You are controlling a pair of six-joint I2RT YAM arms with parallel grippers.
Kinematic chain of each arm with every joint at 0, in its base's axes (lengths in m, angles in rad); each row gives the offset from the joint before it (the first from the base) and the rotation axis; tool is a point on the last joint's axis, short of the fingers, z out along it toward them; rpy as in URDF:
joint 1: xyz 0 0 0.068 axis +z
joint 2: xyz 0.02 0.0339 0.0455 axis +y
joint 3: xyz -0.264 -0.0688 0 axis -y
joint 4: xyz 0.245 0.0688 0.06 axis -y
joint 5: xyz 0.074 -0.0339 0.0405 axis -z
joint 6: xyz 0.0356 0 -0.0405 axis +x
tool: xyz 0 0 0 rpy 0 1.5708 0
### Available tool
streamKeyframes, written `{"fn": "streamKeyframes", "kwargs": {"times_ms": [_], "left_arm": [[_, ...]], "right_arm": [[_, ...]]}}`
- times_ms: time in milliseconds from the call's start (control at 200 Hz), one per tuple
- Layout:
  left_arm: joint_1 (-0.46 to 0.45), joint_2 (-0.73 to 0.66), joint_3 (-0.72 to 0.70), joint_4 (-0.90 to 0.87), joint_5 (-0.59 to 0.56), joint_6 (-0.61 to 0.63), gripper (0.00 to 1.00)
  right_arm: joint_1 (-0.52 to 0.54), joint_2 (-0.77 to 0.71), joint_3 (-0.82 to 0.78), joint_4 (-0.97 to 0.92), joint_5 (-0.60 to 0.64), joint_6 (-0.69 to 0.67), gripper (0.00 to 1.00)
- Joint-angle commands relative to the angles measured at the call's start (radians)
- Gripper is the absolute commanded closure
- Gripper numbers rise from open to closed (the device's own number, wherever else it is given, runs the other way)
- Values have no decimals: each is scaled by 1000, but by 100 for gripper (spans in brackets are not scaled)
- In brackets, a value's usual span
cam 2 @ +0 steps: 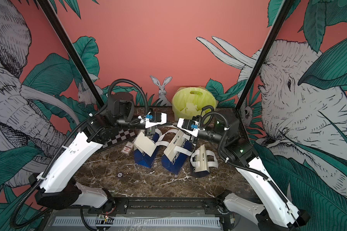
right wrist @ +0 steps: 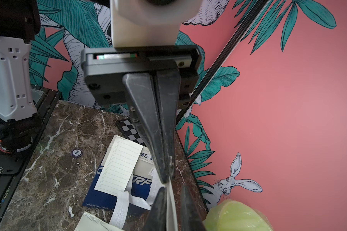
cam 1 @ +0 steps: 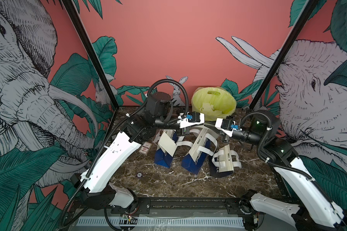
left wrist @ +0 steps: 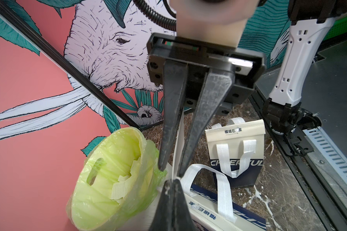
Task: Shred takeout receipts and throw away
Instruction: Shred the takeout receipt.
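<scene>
White and paper-thin, a torn strip of takeout receipt (left wrist: 178,144) runs edge-on between the black fingers of the left gripper (left wrist: 173,173), which is pressed together on it. The right gripper (right wrist: 167,180) meets it tip to tip, its own fingers lying nearly together at the strip's far end, though whether they actually clamp the paper I cannot tell. Holding one slip from two sides like this looks like the setup for a tear, each gripper pulling its own way (a single pinch could only carry the paper). The pair hang above the blue-and-cream fabric bags (cam 1: 196,160), just in front of the yellow-green plastic bin (cam 1: 226,100) with its translucent liner, probably so that pieces have only a short trip to the opening. Pale ragged scraps (left wrist: 122,186) lie inside it already, so I judge one receipt done. Another receipt, a whole white rectangular slip (right wrist: 118,166) with faint grey ruled lines and a column of small boxes, rests untouched on the face of the bag nearest the left arm, which sits on the dark brown marble worktop (cam 1: 168,184). The held strip shows only its thin edge, smooth and slightly bowed, with no print readable.
</scene>
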Motion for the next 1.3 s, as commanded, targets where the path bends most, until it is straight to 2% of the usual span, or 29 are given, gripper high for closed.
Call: {"fn": "streamKeyframes", "kwargs": {"times_ms": [0, 180, 330, 545, 650, 845, 1150, 1175, 1295], "left_arm": [[-5, -25, 5, 13, 11, 23, 100], [-5, -21, 5, 21, 9, 19, 100], [-5, -15, -3, 53, 3, -30, 100], [0, 18, 25, 76, -57, -189, 100], [27, 40, 48, 86, 4, -302, 100], [86, 72, 64, 131, 81, -465, 100], [111, 118, 100, 172, 147, -627, 100], [141, 124, 106, 172, 160, -638, 100], [161, 141, 113, 224, 224, -727, 100]], "right_arm": [[-3, 1, 28, 5, -15, -10, 87], [-3, 1, 32, 0, -24, -15, 100], [-3, -9, 22, 18, 9, -35, 100], [7, -63, -69, 146, 166, -146, 100], [23, -77, -83, 144, 230, -226, 100], [56, -118, -161, 196, 249, -298, 100], [111, -137, -194, 194, 276, -373, 100], [115, -139, -198, 194, 275, -377, 100], [130, -140, -208, 190, 291, -397, 100]]}}
